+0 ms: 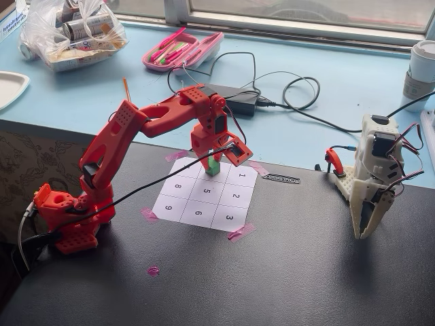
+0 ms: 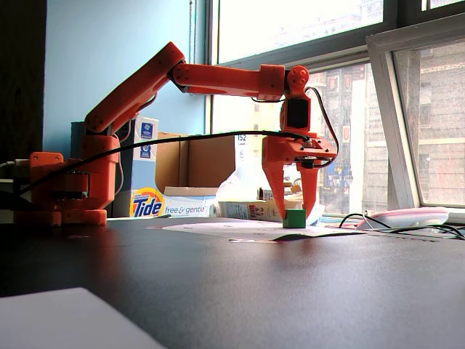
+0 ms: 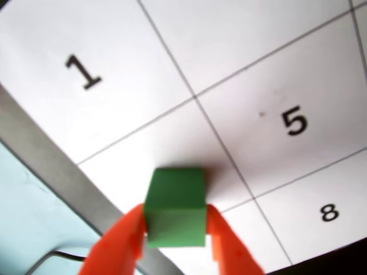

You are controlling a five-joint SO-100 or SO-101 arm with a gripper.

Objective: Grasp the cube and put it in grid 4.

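Fingers [image 3: 117,246] of the orange tool [image 3: 175,240] are closing on both sides of the cube [image 3: 175,213] in the wrist view, gripping it. In a fixed view the cube [image 2: 294,218] is sitting on the numbered sheet [image 2: 218,228], tool [image 2: 292,212] pointing straight down. The arm [image 1: 146,122] is reaching forward from its base [image 1: 64,217] at the counter [image 1: 272,285] edge, elbow raised. The cube [image 1: 213,167] is occupying grid 4 [image 1: 207,173], between cells 1 and 7.
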